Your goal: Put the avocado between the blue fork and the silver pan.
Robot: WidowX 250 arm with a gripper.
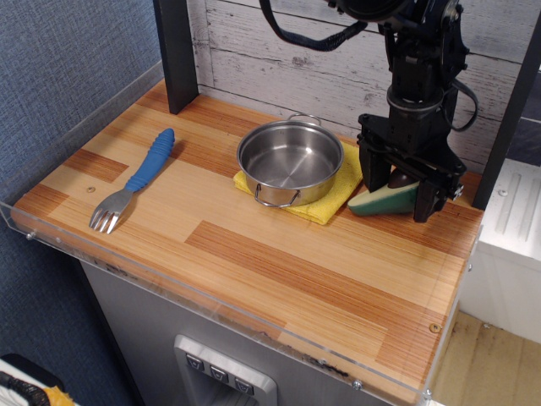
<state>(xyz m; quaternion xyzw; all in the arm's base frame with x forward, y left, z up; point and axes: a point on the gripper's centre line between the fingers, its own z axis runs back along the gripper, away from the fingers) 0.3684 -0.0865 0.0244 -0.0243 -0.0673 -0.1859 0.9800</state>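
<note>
1 fixed view — high, front-right, looking down across the wooden table.
</note>
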